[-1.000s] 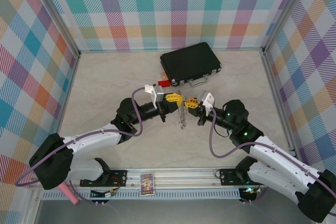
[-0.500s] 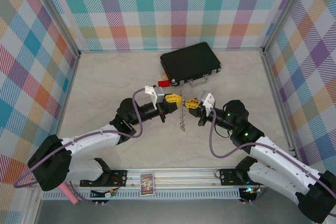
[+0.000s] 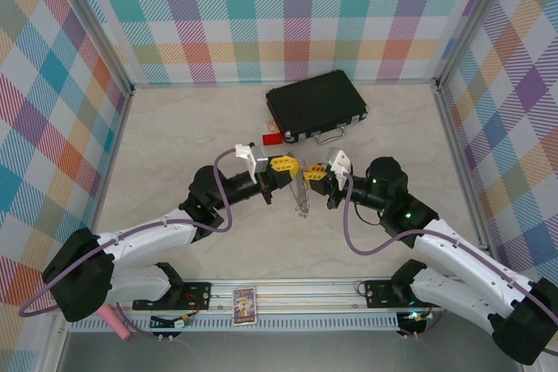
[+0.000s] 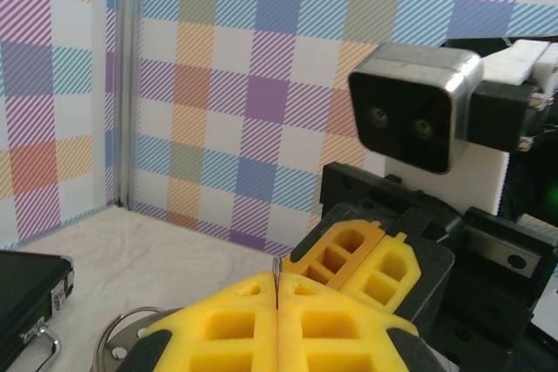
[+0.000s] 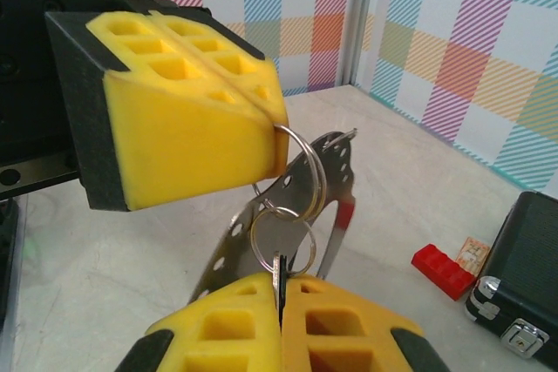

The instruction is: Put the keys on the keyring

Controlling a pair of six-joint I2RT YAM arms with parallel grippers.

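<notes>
1. The left end effector [image 3: 283,165] and right end effector [image 3: 315,172] meet nose to nose above the middle of the desk [image 3: 174,154], in front of the black case [image 3: 316,106].
2. The left pads are pressed together, and their tips pinch a thin wire loop [image 5: 301,163].
3. The right pads are also pressed together. They clamp a thin dark blade that I take for a key [image 5: 278,272]. A small split ring [image 5: 281,241] just above it links into the wire loop.
4. The keyring [image 5: 340,163], a grey band dotted along its rim, hangs tilted between the 2 end effectors and off the desk. In the top view it dangles below them.
5. Judged from this, everything here is light, stiff and slick bare metal. The hanging parts will likely swing and twist at any jerk.
6. The key is best held across the flat faces of its head, so the blade cannot pivot.
7. The keyring is best pinched on its rim, away from where a key must thread on.
</notes>
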